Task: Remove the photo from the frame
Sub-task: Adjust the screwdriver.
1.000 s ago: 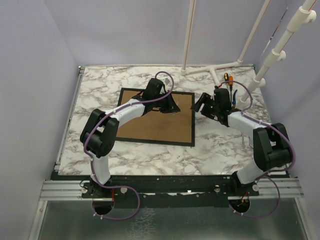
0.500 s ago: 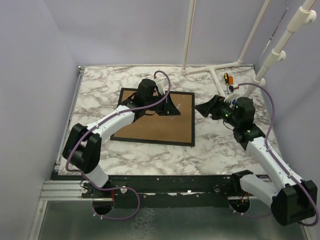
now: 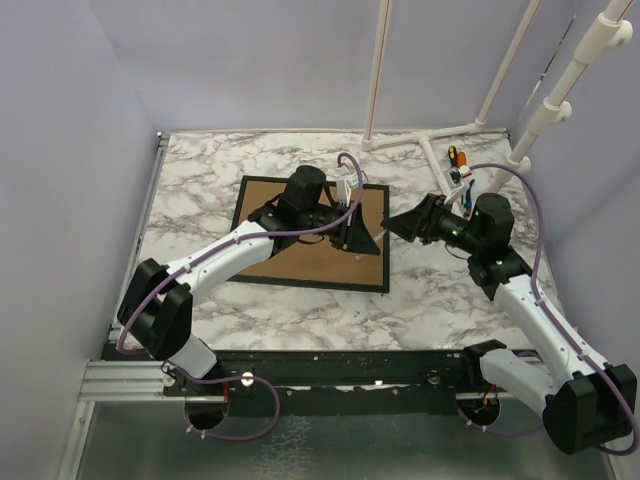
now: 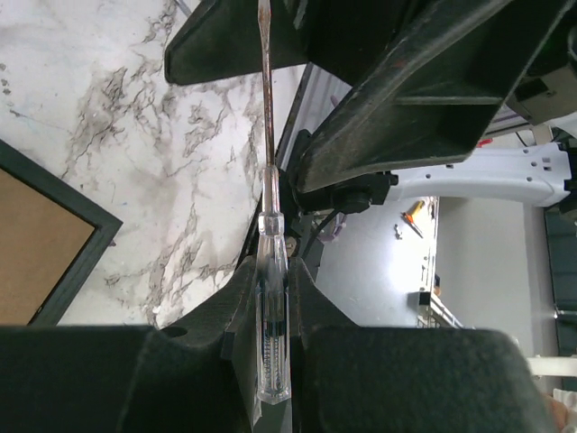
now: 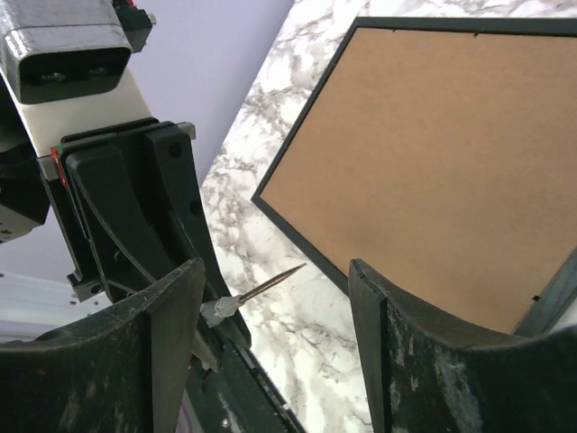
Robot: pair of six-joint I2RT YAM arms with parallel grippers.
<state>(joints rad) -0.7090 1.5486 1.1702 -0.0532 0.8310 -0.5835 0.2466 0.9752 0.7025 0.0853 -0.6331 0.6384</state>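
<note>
A: What is made out from above?

B: The frame (image 3: 300, 262) is seen lying back-up on the bench (image 3: 200, 185), its long axis running from left to right. The left claw (image 3: 362, 236) is held over the frame's right end. The right claw (image 3: 400, 222) is placed just past that right edge, over bare bench. The two claws are set facing each other, close together, so the left one is the nearer to the frame.

A: And the photo?

B: It is not seen anywhere. The brown backing is seated inside the black border, so the photo is judged to be shut in beneath it, below the left claw.

A: What is added by the left wrist view?

B: The left claw is shown clenched on a screwdriver (image 4: 272, 316), gripped by its clear handle. The shaft is pointed straight ahead of the claw, toward the right claw's dark fingers. A corner of the frame is caught below and to one side.

A: And the right wrist view?

B: The right claw is shown released, fingers apart, nothing gripped. The screwdriver's tip is seen in the gap between them without touching either, and the frame is spread out ahead. The next move is judged to turn on that shaft being taken by the right claw.
</note>
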